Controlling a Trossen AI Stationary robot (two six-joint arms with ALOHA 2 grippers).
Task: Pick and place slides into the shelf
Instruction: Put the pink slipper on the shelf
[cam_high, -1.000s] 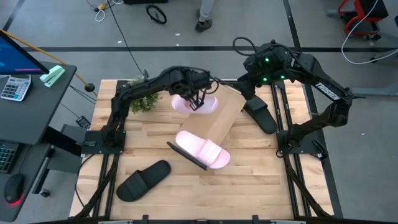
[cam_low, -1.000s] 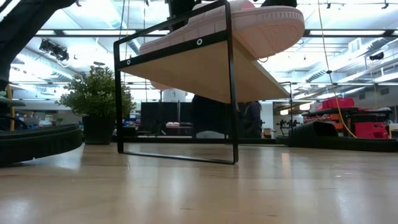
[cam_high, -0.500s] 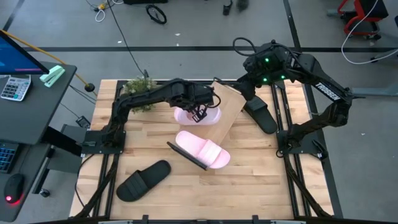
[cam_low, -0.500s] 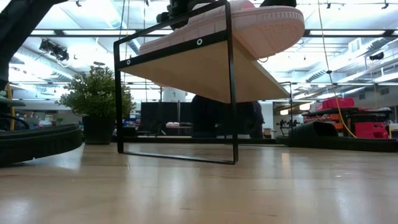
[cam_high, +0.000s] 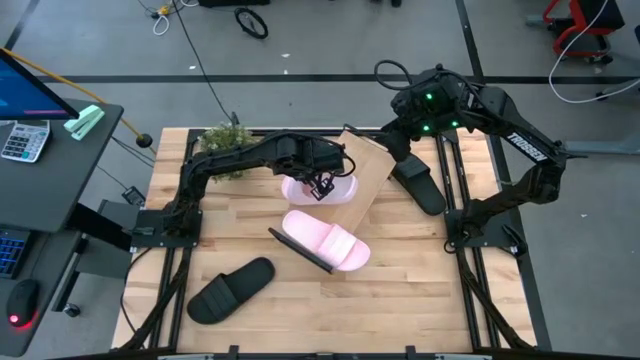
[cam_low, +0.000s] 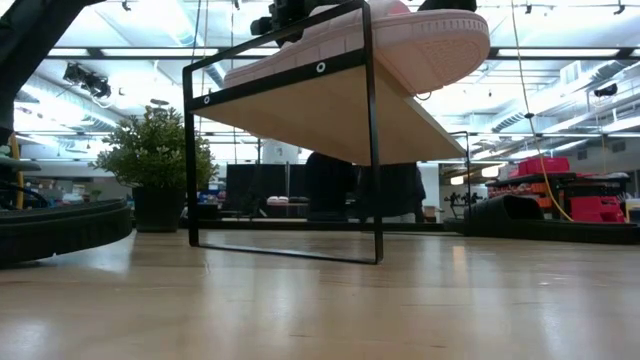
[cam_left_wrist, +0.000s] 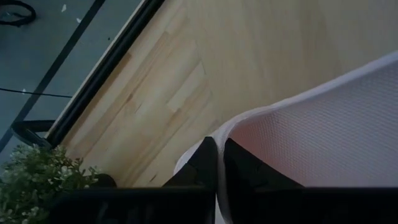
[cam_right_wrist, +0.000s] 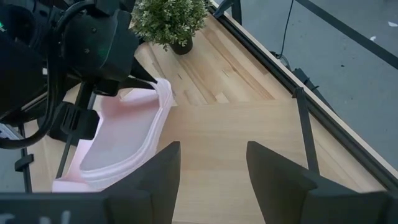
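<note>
The left hand (cam_high: 322, 183) sits over the middle of the shelf (cam_high: 362, 172), its fingers (cam_left_wrist: 205, 163) pinching the edge of a pink slide (cam_high: 318, 187), one finger on each side of the rim. That slide is on the shelf board, at about 11 o'clock from the counter's (cam_high: 420, 290) centre.

A second pink slide (cam_high: 327, 238) lies on the shelf's near end at the counter's centre, right by the black end frame (cam_high: 302, 250). In the low view the board (cam_low: 340, 110) slopes and a pink sole (cam_low: 420, 40) overhangs its upper edge.

One black slide (cam_high: 230, 289) lies on the counter at 7 o'clock, well apart from the shelf. The other black slide (cam_high: 419, 184) lies at 2 o'clock, just beside the shelf's far end.

The right hand (cam_right_wrist: 212, 163) hovers above the shelf's far end at 1 o'clock, fingers spread and holding nothing.

A potted plant (cam_high: 230, 147) stands at the 11 o'clock corner.
</note>
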